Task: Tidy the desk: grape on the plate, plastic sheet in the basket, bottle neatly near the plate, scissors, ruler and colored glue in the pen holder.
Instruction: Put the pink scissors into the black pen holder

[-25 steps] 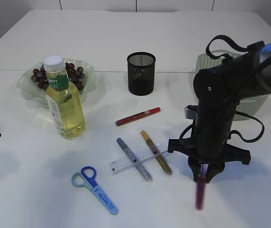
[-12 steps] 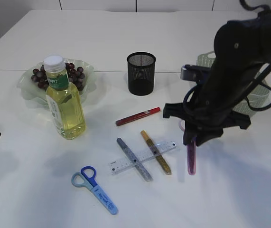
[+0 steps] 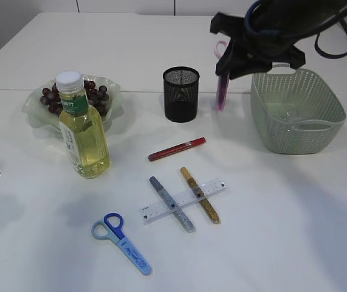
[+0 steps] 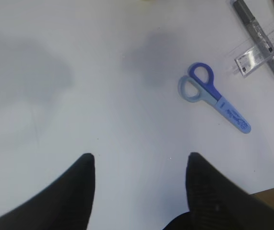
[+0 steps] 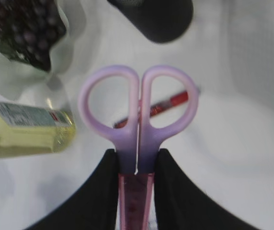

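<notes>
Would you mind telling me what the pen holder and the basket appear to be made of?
Pen holder: probably black wire mesh, matte; light shows through its fine grid wall. Basket: likely moulded plastic, pale green, slightly glossy, with a woven-look perforated wall and smooth rim.

Ruler [image 3: 183, 201] across two glue pens [image 3: 172, 204]
</notes>
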Motion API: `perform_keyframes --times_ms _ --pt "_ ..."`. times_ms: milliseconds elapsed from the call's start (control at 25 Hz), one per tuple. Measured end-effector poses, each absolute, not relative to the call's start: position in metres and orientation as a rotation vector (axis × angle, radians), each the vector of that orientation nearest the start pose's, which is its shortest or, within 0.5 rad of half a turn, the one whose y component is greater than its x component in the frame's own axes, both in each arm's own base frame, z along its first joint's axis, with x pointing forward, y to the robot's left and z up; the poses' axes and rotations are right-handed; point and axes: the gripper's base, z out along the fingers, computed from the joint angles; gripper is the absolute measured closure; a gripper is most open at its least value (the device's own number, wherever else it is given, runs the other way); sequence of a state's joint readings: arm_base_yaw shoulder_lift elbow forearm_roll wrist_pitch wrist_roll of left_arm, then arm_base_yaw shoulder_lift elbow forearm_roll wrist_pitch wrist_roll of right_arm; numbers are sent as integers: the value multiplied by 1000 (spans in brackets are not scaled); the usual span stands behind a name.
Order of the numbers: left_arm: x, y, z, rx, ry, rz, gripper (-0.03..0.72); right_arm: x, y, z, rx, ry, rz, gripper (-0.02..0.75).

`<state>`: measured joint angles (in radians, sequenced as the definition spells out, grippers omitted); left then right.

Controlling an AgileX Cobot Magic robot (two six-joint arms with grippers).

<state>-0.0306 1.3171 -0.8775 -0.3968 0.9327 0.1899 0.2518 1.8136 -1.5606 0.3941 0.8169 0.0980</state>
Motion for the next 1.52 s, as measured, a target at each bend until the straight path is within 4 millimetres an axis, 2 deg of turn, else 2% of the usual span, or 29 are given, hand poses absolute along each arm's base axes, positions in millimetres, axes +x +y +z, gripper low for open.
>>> perform_keyframes --times_ms 200,320,560,840,1040,1240,1360,1520 --pt "236 -36 258 39 2796 -464 251 428 120 306 16 2417 812 564" --pt "236 -36 258 40 2800 -465 253 452 125 297 8 2349 872 565" --pt "234 -36 258 47 2820 -474 253 498 132 271 -40 2223 845 564" --pt "232 -36 257 53 2840 -482 253 542 138 246 -133 2075 786 564" --pt "232 -36 257 53 2840 -482 253 560 137 217 -155 2047 723 563" --pt "232 -36 257 53 2840 -482 253 565 137 190 -167 2063 701 559" --pt "232 -36 257 53 2840 -482 253 565 138 185 -176 2070 708 526" --pt "232 -36 257 53 2840 -482 253 564 140 185 -197 2081 736 426"
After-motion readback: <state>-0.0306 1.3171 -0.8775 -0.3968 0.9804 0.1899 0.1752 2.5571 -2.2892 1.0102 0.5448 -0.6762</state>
